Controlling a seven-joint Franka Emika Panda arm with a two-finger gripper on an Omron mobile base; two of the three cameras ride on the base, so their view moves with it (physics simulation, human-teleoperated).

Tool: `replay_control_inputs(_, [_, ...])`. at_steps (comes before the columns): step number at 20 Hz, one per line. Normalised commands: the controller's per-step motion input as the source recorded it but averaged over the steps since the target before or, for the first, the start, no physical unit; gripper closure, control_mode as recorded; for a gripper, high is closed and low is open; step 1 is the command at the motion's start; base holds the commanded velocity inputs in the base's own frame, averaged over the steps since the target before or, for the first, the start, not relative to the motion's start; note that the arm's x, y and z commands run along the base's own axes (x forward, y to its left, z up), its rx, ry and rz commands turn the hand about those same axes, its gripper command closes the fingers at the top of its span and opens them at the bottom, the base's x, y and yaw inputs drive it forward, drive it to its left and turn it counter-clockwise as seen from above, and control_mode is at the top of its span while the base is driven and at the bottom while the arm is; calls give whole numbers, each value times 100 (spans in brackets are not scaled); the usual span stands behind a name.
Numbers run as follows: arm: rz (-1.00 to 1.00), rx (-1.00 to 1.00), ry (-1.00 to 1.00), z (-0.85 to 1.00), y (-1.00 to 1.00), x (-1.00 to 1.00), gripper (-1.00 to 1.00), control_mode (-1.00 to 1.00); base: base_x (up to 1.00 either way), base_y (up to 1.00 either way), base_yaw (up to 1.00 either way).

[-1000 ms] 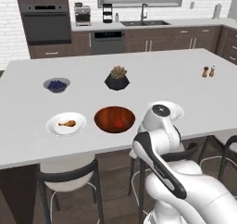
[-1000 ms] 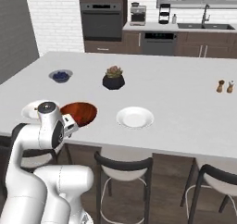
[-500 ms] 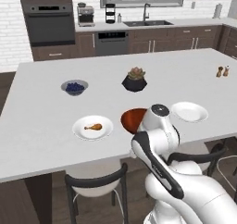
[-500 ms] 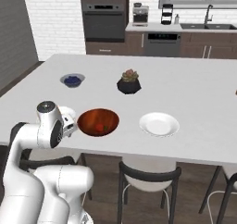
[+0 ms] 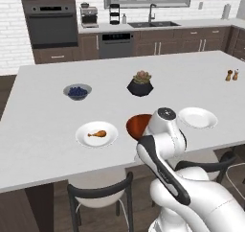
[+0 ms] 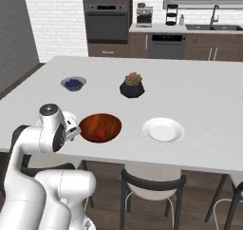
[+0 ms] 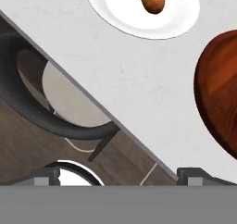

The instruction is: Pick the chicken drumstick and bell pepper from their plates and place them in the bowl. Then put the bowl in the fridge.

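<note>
The chicken drumstick (image 5: pixel 97 133) lies on the left white plate (image 5: pixel 109 136), also at the top of the hand view as the drumstick (image 7: pixel 150 0) on its plate (image 7: pixel 115 15). The red bell pepper (image 6: pixel 101 134) lies inside the wooden bowl (image 6: pixel 97 122), whose rim (image 7: pixel 217 98) shows at the right of the hand view. The other plate (image 6: pixel 163 130) is bare. My gripper (image 7: pixel 122 174) is open with nothing between its fingertips (image 7: pixel 46 176). It hangs over the counter's front edge, left of the bowl and short of the drumstick plate. A tall grey panel (image 6: pixel 14 34) stands far left; I cannot tell whether it is the fridge.
A small grey bowl of blueberries (image 5: pixel 77 91) and a black plant pot (image 5: pixel 140 85) stand farther back on the island. Salt and pepper shakers (image 5: pixel 232 75) are at the far right. A dark stool (image 7: pixel 55 102) sits below the counter edge under the gripper.
The whole picture has shifted: the base has driven left along the island, most of it in the first half second. The gripper stays open and nothing on the counter has moved.
</note>
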Motion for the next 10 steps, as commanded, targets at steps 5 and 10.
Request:
replay_control_inputs(5, [0, -4, -2, 1, 37, 9, -100, -100, 4, 6, 0])
replay_control_inputs(10, [3, -17, -11, 0, 66, 11, -100, -100, 0, 0, 0])
